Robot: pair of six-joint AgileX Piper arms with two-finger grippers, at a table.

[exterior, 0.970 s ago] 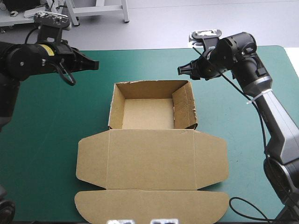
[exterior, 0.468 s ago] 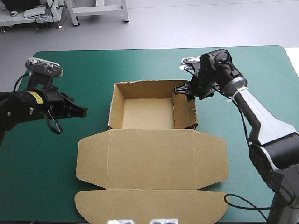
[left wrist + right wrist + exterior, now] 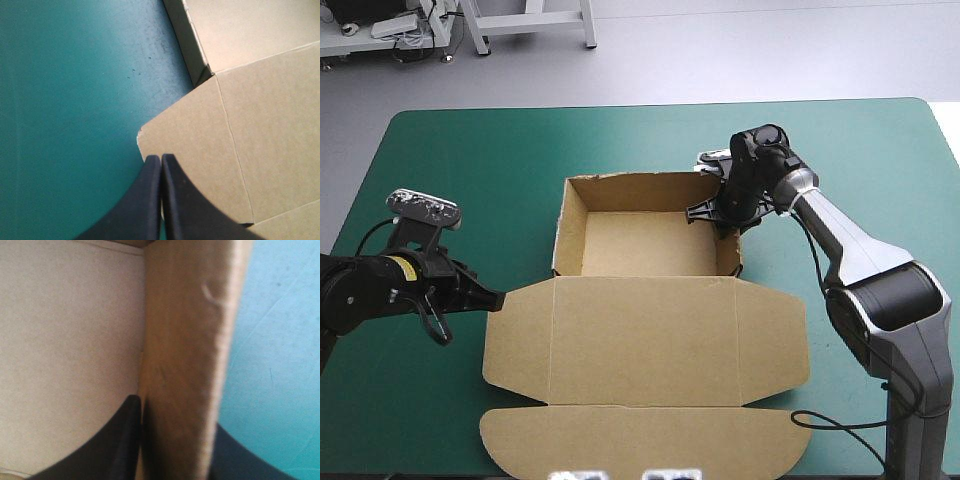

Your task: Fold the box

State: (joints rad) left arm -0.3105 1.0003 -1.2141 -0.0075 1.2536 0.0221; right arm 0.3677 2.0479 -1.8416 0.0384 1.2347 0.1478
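Matt board box [image 3: 645,340] on a dull teal-green cover [image 3: 440,400]
The box is uncoated brown board, papery and faintly fibrous, its far wall's top edge roughly cut (a slightly ragged line); the cover looks finely grained, with tiny dark specks; the left gripper [image 3: 161,160] has smooth, matt black fingers [image 3: 145,205].

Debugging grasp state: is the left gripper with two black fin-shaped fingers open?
No: the left gripper is shut into one pointed arch well above a flap of the brown cardboard box.

Left tool [image 3: 161,165] closed to point — tip well above box [image 3: 240,150] flap corner; teal-green cover [image 3: 65,110] beside.
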